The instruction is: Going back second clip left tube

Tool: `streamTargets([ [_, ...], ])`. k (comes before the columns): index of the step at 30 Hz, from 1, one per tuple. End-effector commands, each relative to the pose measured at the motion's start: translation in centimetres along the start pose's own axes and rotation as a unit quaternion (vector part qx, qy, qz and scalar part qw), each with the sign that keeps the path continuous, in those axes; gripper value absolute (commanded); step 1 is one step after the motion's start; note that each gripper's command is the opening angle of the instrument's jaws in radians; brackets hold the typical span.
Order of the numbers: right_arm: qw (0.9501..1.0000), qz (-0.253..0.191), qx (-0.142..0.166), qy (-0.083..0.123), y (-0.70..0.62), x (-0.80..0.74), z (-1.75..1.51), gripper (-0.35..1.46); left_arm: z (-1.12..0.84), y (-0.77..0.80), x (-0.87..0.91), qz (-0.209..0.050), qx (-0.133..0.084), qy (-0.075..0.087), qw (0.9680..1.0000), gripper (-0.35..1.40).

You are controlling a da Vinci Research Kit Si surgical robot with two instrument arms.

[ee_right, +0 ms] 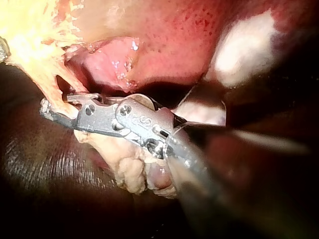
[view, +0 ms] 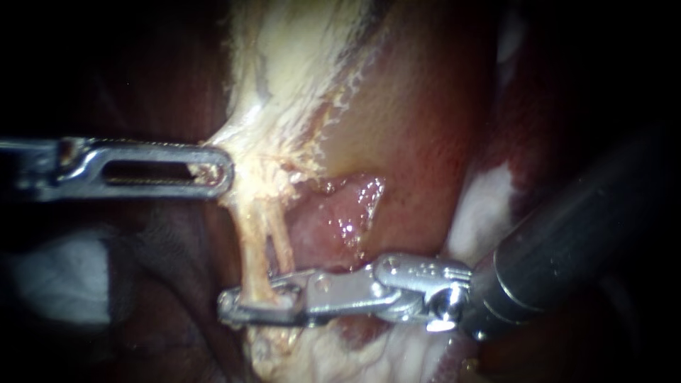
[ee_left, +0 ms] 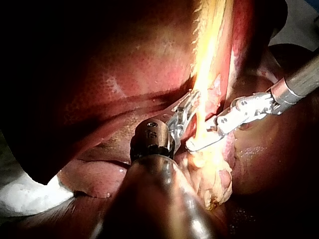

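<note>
Hold the pale tissue [view: 273, 92] taut with the left instrument [view: 218, 170], its claw clamped there. Draw the right instrument [view: 257, 303], claw narrowly parted astride the left tube [view: 250, 245] low down, straight back along its shaft. Avoid snagging the tube; lift only once clear.

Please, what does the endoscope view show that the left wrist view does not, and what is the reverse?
Only the endoscope view shows two thin pale tubes standing apart between the instruments, with a wet pink patch beside them. Only the left wrist view shows the left instrument's shaft from behind, and blue material beyond the tissue. Both views show the left instrument gripping the pale tissue, and the right instrument with its tip at the tubes.
</note>
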Motion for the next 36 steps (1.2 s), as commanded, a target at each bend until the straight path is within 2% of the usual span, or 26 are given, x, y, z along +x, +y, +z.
streamTargets([
  [1, 1.0000, 0.001, 0.000, 0.001, -0.01, 0.01, 0.00, -0.35, 0.00, 0.00, 0.00, 0.000, 0.000, 0.000, 1.0000, -0.35],
  [6, 0.9997, 0.023, 0.004, -0.001, -0.05, 0.00, 0.02, -0.34, 0.00, 0.00, 0.00, 0.000, 0.000, 0.000, 1.0000, -0.35],
  [7, 0.9997, 0.023, 0.005, -0.001, -0.06, 0.02, 0.04, -0.09, 0.00, 0.00, 0.00, 0.000, 0.000, 0.000, 1.0000, -0.35],
  [9, 0.9997, 0.023, 0.004, -0.002, -0.06, 0.04, 0.08, 0.22, 0.00, -0.01, 0.00, 0.000, 0.000, 0.000, 1.0000, -0.35],
  [11, 0.9998, 0.018, 0.005, 0.004, -0.06, 0.08, 0.15, 0.44, 0.00, -0.01, 0.01, 0.000, 0.000, 0.000, 1.0000, -0.35],
  [13, 0.9999, 0.003, 0.001, 0.016, -0.05, 0.09, 0.22, 0.53, 0.00, -0.02, 0.01, 0.000, 0.000, 0.000, 1.0000, -0.35],
  [16, 0.9995, -0.013, 0.002, 0.028, -0.04, 0.09, 0.27, 0.55, -0.01, -0.02, 0.01, 0.000, 0.000, 0.000, 1.0000, -0.35],
  [25, 0.9966, -0.075, -0.016, 0.031, 0.01, 0.09, 0.34, 0.60, -0.01, -0.02, 0.01, 0.000, 0.000, 0.000, 1.0000, -0.35],
  [36, 0.9870, -0.156, -0.020, 0.031, 0.15, 0.09, 0.25, 0.60, -0.02, -0.03, 0.02, 0.000, -0.001, 0.000, 1.0000, -0.35],
])
